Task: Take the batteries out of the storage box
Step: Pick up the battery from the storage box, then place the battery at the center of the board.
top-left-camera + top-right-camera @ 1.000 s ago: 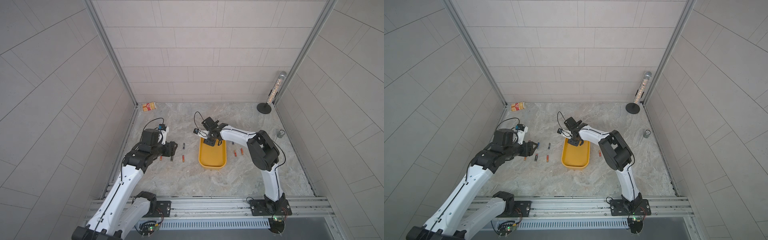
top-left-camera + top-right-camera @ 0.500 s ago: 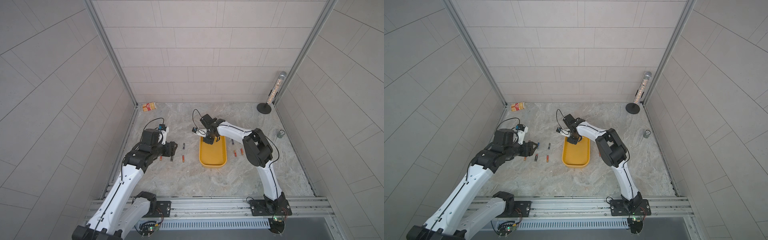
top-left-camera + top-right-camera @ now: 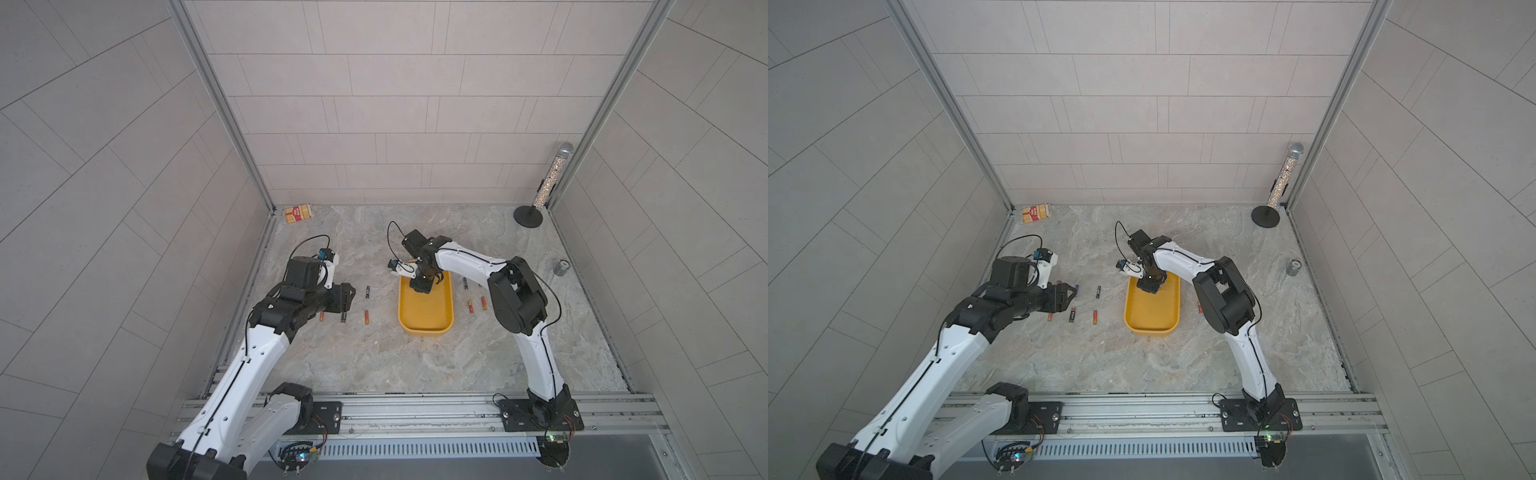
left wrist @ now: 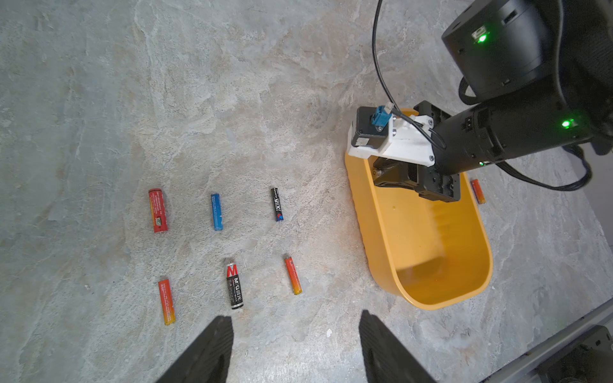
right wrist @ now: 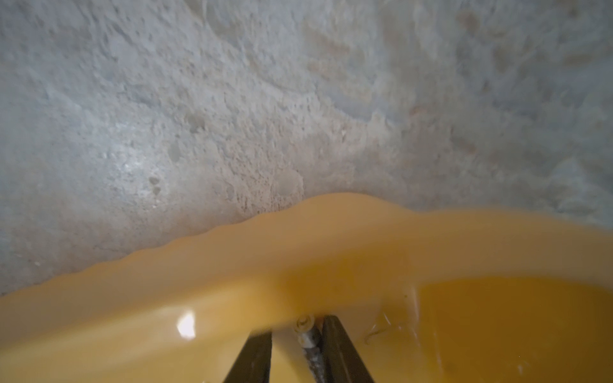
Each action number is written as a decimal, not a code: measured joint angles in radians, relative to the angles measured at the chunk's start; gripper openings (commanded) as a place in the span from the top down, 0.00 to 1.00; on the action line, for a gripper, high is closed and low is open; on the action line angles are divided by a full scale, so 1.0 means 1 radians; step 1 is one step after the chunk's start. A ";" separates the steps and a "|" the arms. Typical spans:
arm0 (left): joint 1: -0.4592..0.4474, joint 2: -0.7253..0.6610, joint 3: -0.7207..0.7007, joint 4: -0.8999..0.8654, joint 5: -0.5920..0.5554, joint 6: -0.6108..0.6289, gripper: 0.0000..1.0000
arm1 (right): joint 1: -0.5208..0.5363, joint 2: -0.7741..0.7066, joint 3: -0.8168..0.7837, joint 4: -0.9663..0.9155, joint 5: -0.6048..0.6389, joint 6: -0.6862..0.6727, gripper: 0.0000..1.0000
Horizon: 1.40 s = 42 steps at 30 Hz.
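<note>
Grey marbled tabletop [image 4: 232, 99] carries everything. The left gripper [image 4: 293, 316] hovers low, jaws wide and empty, near six slim batteries [image 4: 217, 212], red, orange, blue and black, lying in two rows. Beside them stands the yellow storage box [image 4: 431, 245]. The right gripper [image 5: 296, 331] reaches down into its far end, fingers slightly apart, with a battery [image 5: 308, 341] against one finger.

The left gripper [image 4: 295, 316] hovers low, fingers [image 4: 205, 351] wide apart; the right gripper [image 5: 295, 328] points down, fingers [image 5: 252, 358] narrowly parted.
</note>
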 measured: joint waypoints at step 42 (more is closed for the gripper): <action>-0.396 0.248 0.307 0.135 -0.077 -0.018 0.14 | -0.241 -0.543 -0.134 -0.060 -0.080 0.565 1.00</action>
